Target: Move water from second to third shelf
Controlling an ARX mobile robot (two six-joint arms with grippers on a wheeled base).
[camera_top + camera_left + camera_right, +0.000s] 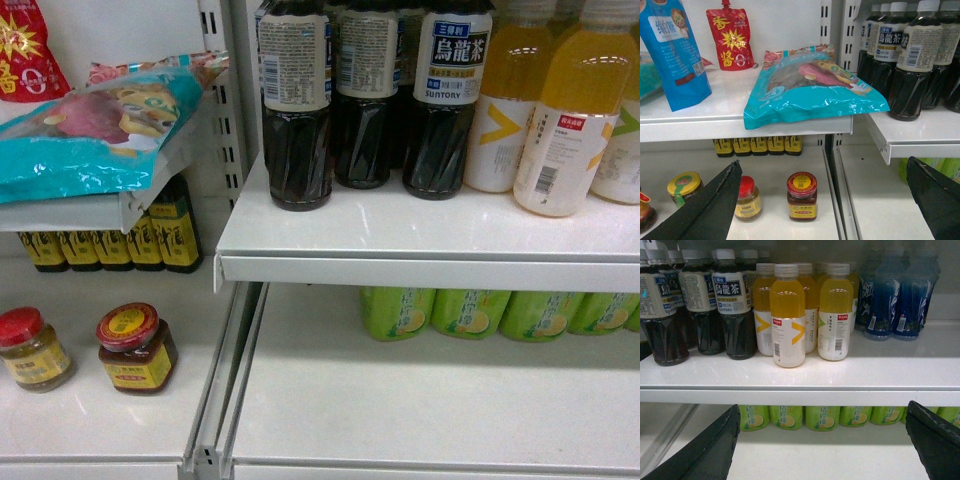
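No clear ribbed bottle of water with a green wrap label shows in any view; the water is out of view. My left gripper (pixel 823 167) is open and holds nothing, its black fingers (pixel 715 205) spread before the left shelf bay, with a red-lidded sauce jar (pixel 802 196) between them further back. In the right wrist view, my right gripper (pixel 823 410) also hangs open and empty in front of the drinks bay, just below the white shelf edge (pixel 800 395). Neither gripper appears in the head view.
Dark oolong tea bottles (pixel 296 100) and yellow juice bottles (pixel 565 110) stand on the upper right shelf (pixel 420 265), with blue drink bottles (pixel 900 295) further right. Green lemon drink bottles (pixel 822 417) line the shelf below. A teal snack bag (pixel 810 90) overhangs the left shelf above jars (pixel 136 347).
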